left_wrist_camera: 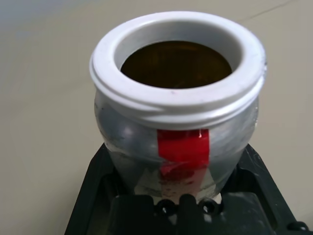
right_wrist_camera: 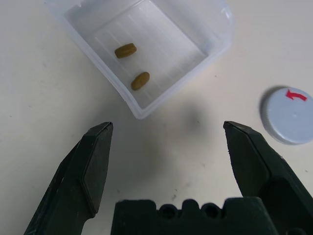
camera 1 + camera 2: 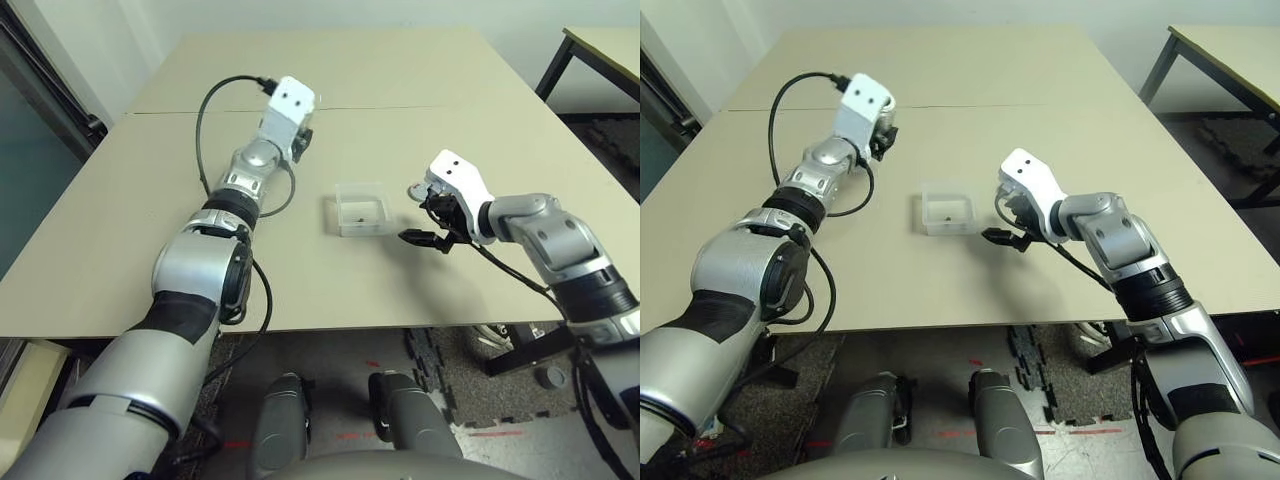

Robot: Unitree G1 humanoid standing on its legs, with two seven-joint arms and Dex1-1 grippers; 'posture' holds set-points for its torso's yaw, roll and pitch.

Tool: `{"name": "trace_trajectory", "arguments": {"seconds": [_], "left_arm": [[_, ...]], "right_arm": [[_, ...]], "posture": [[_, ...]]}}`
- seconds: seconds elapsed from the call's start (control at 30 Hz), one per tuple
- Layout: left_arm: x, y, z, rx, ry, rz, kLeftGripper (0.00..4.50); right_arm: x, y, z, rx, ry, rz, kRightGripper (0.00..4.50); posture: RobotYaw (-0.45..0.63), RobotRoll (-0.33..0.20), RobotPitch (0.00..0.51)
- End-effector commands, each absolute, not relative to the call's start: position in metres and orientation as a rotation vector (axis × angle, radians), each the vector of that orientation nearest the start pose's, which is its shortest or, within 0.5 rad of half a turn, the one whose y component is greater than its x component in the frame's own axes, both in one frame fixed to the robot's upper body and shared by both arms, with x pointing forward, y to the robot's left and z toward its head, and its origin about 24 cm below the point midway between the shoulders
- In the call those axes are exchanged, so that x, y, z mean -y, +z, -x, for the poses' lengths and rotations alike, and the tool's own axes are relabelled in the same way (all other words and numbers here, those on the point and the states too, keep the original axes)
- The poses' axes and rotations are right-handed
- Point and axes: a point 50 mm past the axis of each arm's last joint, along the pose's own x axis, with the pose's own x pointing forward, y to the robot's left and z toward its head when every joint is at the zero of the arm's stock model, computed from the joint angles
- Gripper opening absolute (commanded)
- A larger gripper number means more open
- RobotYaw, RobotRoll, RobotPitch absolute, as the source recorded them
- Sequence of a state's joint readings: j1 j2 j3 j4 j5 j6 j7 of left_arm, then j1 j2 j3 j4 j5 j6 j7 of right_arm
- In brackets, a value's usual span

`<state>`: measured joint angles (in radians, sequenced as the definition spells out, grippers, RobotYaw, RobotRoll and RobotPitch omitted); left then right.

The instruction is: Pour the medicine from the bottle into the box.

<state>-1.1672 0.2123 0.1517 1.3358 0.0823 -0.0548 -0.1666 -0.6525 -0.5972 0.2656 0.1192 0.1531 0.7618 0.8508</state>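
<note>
Left gripper pinches the uncapped bottle, mouth up, away from the box. Right gripper spread, empty; just ahead, box on table holds two medicine pellets; grey cap beside.

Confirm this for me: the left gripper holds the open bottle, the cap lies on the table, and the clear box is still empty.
Not quite: the box is not empty. The right wrist view shows two medicine pellets in it. The rest holds: the left gripper holds the open bottle, and the cap lies on the table.
</note>
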Motion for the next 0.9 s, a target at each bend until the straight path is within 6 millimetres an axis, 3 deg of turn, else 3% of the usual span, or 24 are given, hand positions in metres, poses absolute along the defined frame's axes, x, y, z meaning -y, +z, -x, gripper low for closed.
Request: {"name": "trace_trajectory", "arguments": {"seconds": [0.03,0.5,0.73,0.9], "left_arm": [[-0.153,0.135,-0.419,-0.141,-0.116,-0.11,2.54],[-0.158,0.089,-0.404,-0.272,-0.099,-0.064,2.54],[-0.159,0.088,-0.403,-0.273,-0.116,-0.09,2.54],[-0.157,0.09,-0.404,-0.269,-0.134,-0.087,4.26]], "right_arm": [[0.168,0.13,-0.328,-0.517,0.839,0.403,4.5],[0.166,0.122,-0.326,-0.525,0.836,0.371,4.5],[0.167,0.121,-0.326,-0.524,0.835,0.374,4.5],[0.166,0.122,-0.326,-0.52,0.835,0.373,4.5]], "posture": [[0.0,0.0,0.094],[0.01,0.0,0.11],[0.01,0.0,0.11],[0.01,0.0,0.108]]}}
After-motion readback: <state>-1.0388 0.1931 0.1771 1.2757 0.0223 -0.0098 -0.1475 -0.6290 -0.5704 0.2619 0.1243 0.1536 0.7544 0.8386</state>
